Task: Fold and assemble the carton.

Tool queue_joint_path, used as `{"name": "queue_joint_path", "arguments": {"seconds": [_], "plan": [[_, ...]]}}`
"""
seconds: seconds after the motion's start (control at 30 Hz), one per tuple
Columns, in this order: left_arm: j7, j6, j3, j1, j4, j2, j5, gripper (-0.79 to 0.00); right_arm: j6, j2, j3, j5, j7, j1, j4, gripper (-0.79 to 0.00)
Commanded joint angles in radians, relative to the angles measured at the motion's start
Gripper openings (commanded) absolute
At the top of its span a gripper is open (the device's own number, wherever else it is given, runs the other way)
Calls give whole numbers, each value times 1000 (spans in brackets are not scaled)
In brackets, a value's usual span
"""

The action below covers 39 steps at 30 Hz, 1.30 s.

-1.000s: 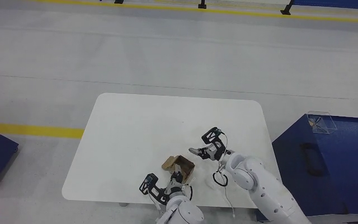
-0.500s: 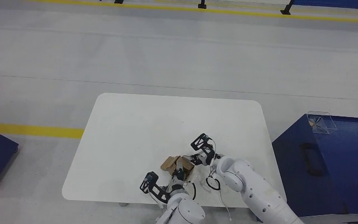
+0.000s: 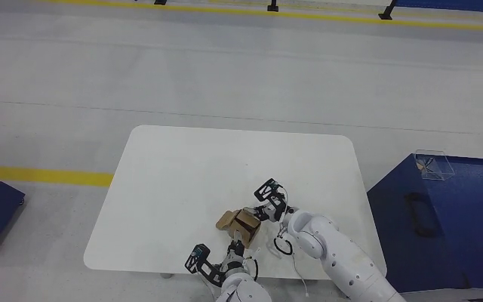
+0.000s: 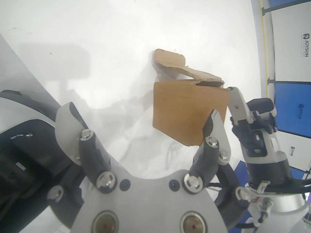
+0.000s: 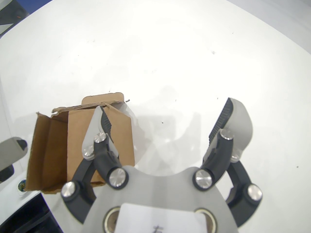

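A small brown carton (image 3: 240, 221) stands partly folded near the table's front edge, one flap (image 4: 170, 59) sticking out at its left side. In the right wrist view its open inside (image 5: 46, 146) faces the camera. My right gripper (image 5: 167, 117) is open, and one of its fingers (image 5: 102, 120) lies against the carton's panel (image 5: 77, 132). In the top view the right gripper (image 3: 263, 205) sits at the carton's right side. My left gripper (image 4: 143, 120) is open just in front of the carton (image 4: 184, 110), with one fingertip (image 4: 215, 122) at its lower corner. The left gripper (image 3: 216, 254) is at the table's front edge.
The white table (image 3: 189, 174) is bare to the left and behind the carton. A blue cabinet (image 3: 430, 219) with a clear container (image 3: 434, 163) on it stands beyond the table's right edge. A cable loop (image 3: 284, 245) hangs beside the right arm.
My right gripper has moved left to the carton and now touches it. The carton shifted slightly left. My left gripper drew back toward the front edge.
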Motion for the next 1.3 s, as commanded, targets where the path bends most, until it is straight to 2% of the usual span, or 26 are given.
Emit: {"name": "queue_joint_path", "arguments": {"seconds": [0.0,0.33,0.57,0.77,0.9,1.03,1.13,1.27], "plan": [[0,0,4,-13,26,-6,-4,0,4,0,11,-2,-5,-5,-6,0],[0,0,14,-76,112,-39,-34,0,-52,14,77,-12,-15,-65,-55,0],[0,0,-4,-117,129,-64,-115,-12,-38,17,123,-6,-72,-95,-70,0],[0,0,25,-168,135,-85,-195,-3,-45,30,208,12,-93,-127,-81,0],[0,0,26,-170,59,-87,-168,0,-98,40,241,-9,-46,-141,-80,0],[0,0,-8,-100,-108,-57,-62,0,-173,53,260,-81,-1,-160,-74,0],[0,0,-30,-41,-234,-27,-42,0,-238,61,262,-117,31,-173,-76,0],[0,0,-41,-22,-285,-12,-62,0,-288,58,237,-122,82,-163,-72,0]]}}
